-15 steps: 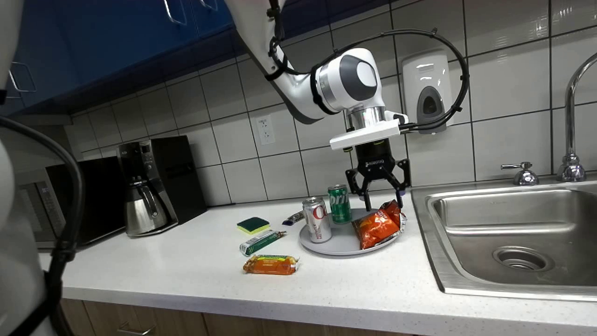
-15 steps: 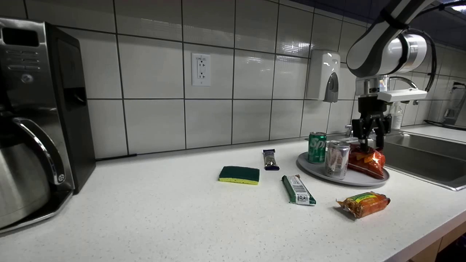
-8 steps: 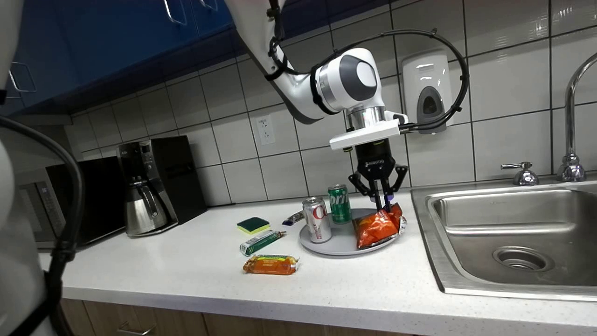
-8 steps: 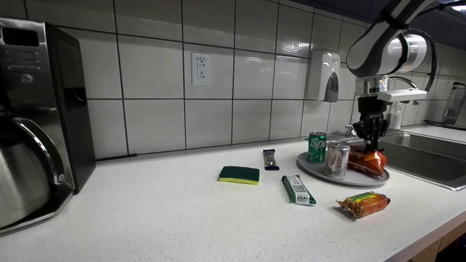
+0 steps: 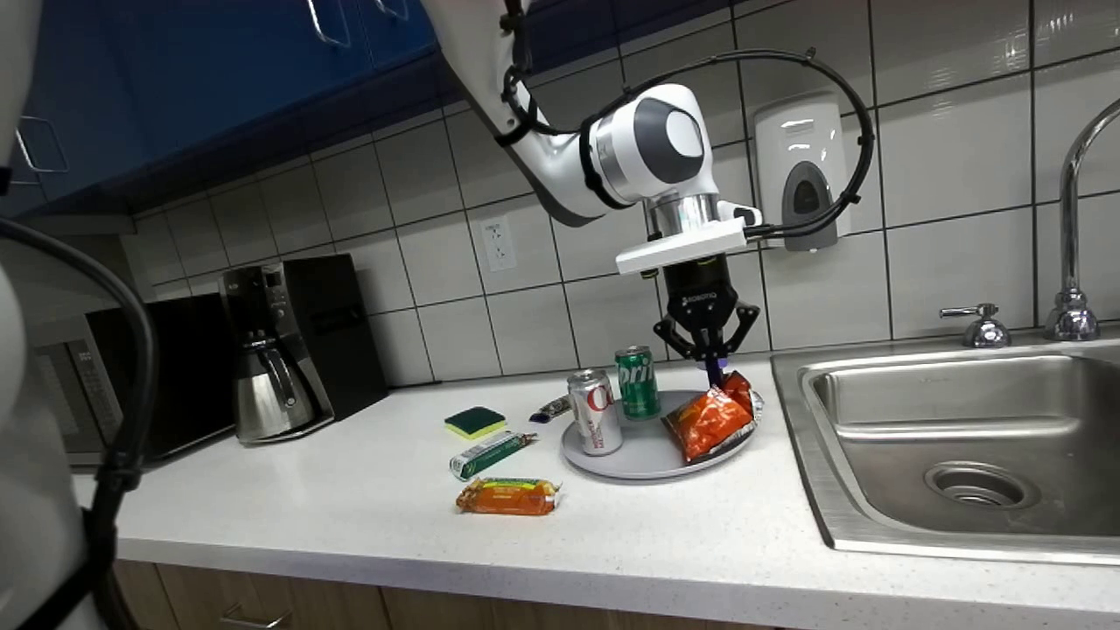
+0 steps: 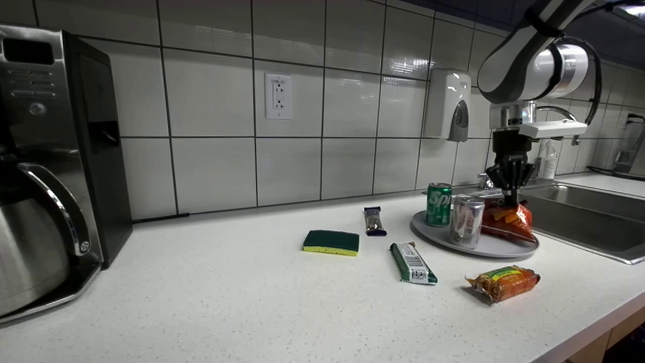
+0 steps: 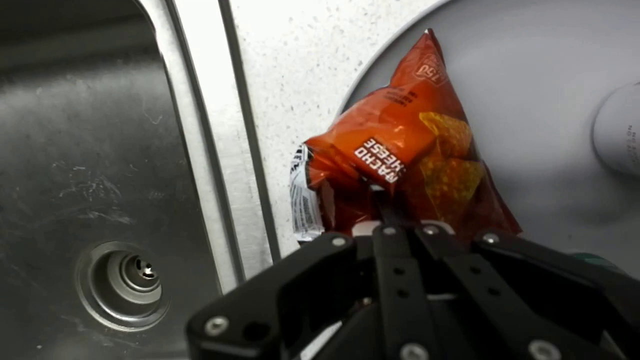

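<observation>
An orange-red bag of nacho cheese chips lies on the right part of a grey plate, beside the sink. My gripper points down over it with its fingers together. In the wrist view the gripper has the film of the bag bunched and creased at its fingertips, which the film partly hides. The bag's lower part still appears to rest on the plate. A green Sprite can and a silver cola can stand upright on the same plate, left of the bag in both exterior views.
On the white counter lie a green-wrapped bar, an orange snack pack, a dark purple bar and a sponge. The steel sink borders the plate. A coffee maker and a wall soap dispenser stand near.
The gripper's fingers have come together on the bag. Since half a second ago the hand has risen slightly, and the bag has tilted and shifted a little with it.
</observation>
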